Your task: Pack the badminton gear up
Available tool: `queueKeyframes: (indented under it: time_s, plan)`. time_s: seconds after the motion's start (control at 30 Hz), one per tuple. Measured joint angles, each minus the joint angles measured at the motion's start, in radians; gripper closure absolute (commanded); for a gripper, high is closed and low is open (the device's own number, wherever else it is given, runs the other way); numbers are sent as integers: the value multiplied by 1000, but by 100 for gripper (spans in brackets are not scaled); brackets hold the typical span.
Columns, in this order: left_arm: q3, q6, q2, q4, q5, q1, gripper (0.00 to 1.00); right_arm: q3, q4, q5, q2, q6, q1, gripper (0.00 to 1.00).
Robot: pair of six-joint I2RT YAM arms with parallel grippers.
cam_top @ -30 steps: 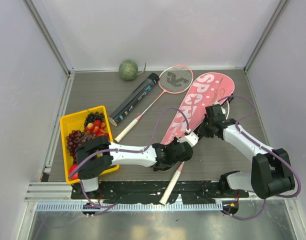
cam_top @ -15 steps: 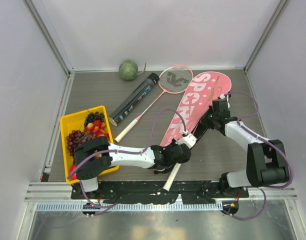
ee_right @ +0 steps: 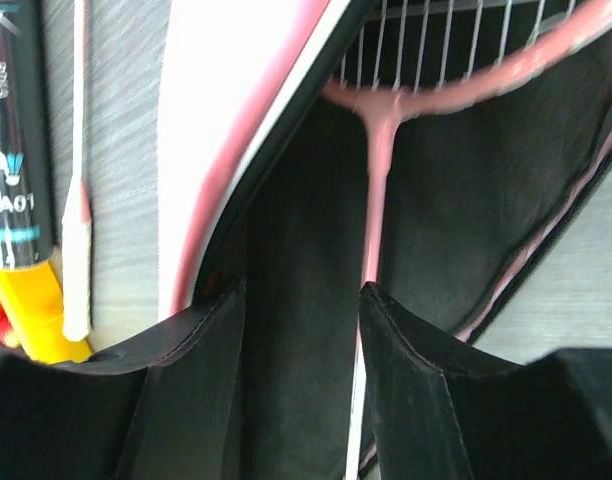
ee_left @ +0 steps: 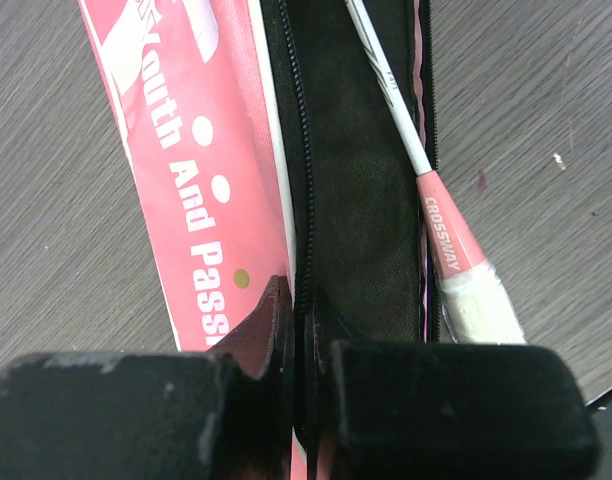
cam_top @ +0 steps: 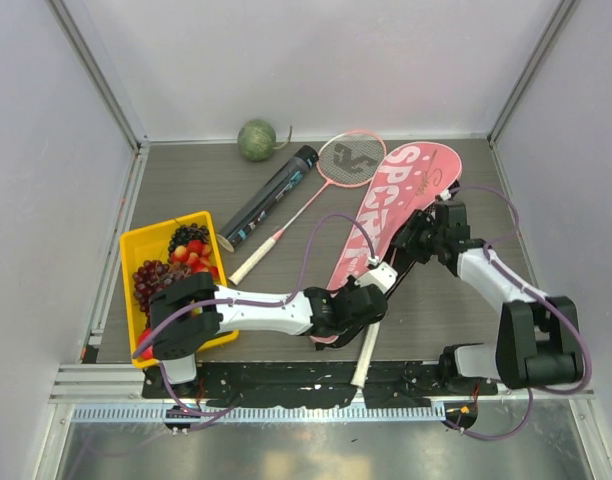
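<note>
Your pink "SPORT" racket bag [cam_top: 401, 190] is lying flat on the grey wood-grain table [cam_top: 466, 310]. Its rounded end is pointing at the back wall and its narrow end is pointing at the arm bases. One pink-framed racket [cam_top: 367, 352] is sitting inside it, with the white wrapped handle sticking out past the narrow end. The left wrist view is giving you what the top view is hiding: the black fabric lining, the toothed zipper and the thin white shaft running into a pink "CROSSWAY" cone [ee_left: 448, 235]. There your left gripper [ee_left: 304, 330] is pinching the bag's zipper edge, pads pressed together on it. The right wrist view is showing you the open mouth farther up, where the strung head and pink throat [ee_right: 381, 130] are resting on the lining. Your right gripper [ee_right: 301, 295] is standing with its fingers apart, gripping nothing. The second racket [cam_top: 351, 160] is lying left of the bag, beside the long black tube [cam_top: 269, 197]. Farther out, the green melon [cam_top: 256, 140] is sitting by the back wall and the yellow plastic tray [cam_top: 127, 270] is holding fruit at the left.
</note>
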Motion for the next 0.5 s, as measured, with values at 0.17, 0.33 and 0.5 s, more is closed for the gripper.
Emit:
queueKeyframes:
  time_s: [0.17, 0.33, 0.5]
  plan:
    - [17, -21, 0, -16, 9, -1, 100, -129, -27, -45, -174, -10, 0, 46]
    - [17, -32, 2, -29, 19, -3, 100, -247, -60, -67, -254, -22, 0, 48]
    - [17, -34, 3, -29, 23, -5, 100, -381, -21, -121, -320, -13, 15, 50]
